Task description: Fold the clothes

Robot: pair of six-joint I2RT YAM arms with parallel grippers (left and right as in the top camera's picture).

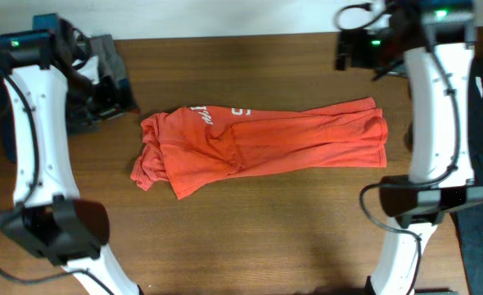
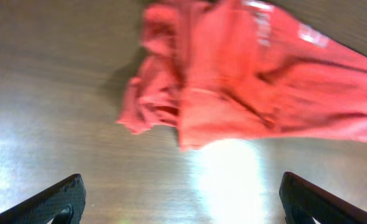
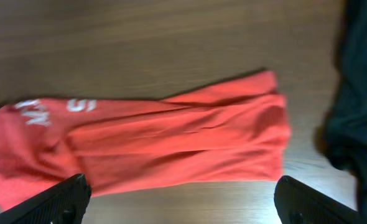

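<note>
Left gripper (image 2: 182, 186) and right gripper (image 3: 180, 186) gape — T-shirt (image 1: 258, 143) rumpled between.

orange-red T-shirt (image 1: 291, 143), white lettering (image 1: 202, 115), brown table (image 1: 266, 238)

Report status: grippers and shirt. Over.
Left gripper open, empty. Right gripper open, empty. Orange T-shirt rumpled, gathered lengthwise on table. Dark garment lies apart, right side.
</note>
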